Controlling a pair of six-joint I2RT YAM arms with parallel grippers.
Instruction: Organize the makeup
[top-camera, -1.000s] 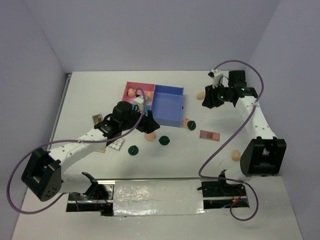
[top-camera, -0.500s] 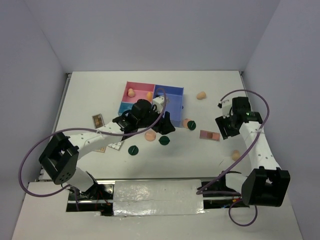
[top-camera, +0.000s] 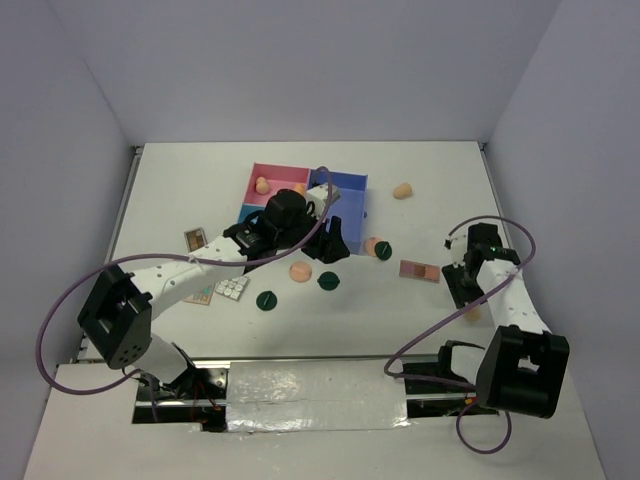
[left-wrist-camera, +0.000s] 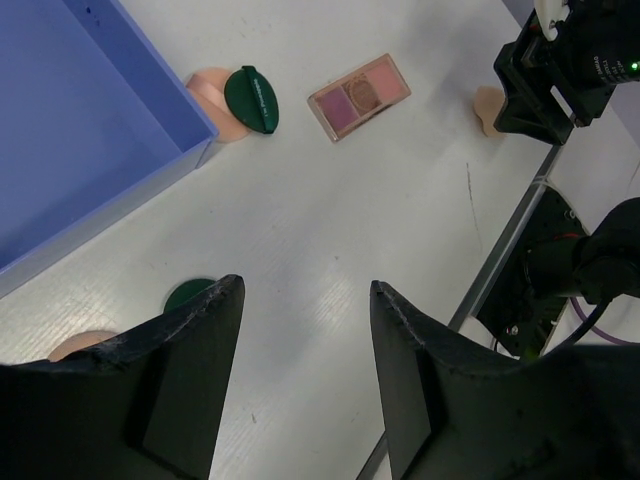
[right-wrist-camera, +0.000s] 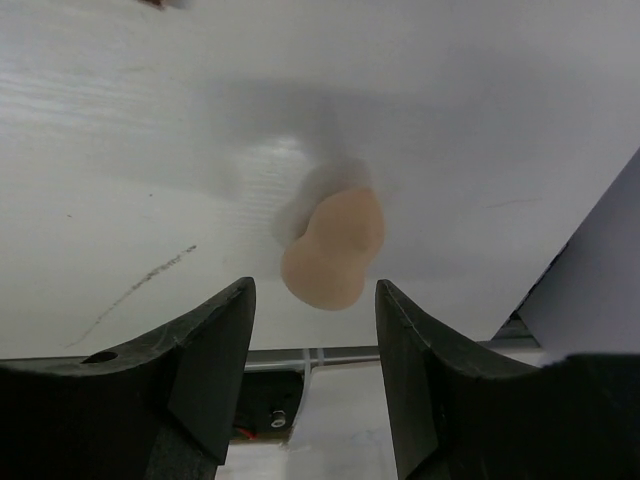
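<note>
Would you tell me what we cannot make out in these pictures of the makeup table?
- Top view: the left arm covers the tray's near half, so any contents there are hidden.
- Left wrist view: its own finger cuts off a green compact and a puff.
- Left wrist view: the right arm hides part of a sponge.

Robot lab — plain-walled booth (top-camera: 300, 70), white table (top-camera: 200, 180).

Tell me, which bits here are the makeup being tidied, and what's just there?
Makeup: egg sponges, round puffs, green compacts, eyeshadow palettes.
Just there: pink-and-blue tray, white table.
</note>
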